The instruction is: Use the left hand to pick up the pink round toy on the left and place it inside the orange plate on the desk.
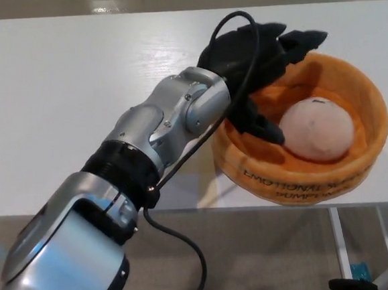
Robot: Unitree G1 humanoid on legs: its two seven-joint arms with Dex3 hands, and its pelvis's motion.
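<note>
Pink round toy (316,129) lying inside orange plate (372,104) on white desk (76,94); left hand (255,63) released, fingers spread over plate's left rim, apart from toy.

Left arm enters from the 7 o'clock corner, silver forearm angled up toward 1 o'clock, black cable looping along it and over the wrist. Left hand (258,63) sits at the end of it, black, fingers (300,40) spread toward 2 o'clock, thumb (260,126) pointing down toward 5 o'clock, nothing held. Right arm and hand don't show, save for a black fingertip at the bottom edge, right of centre.
</note>
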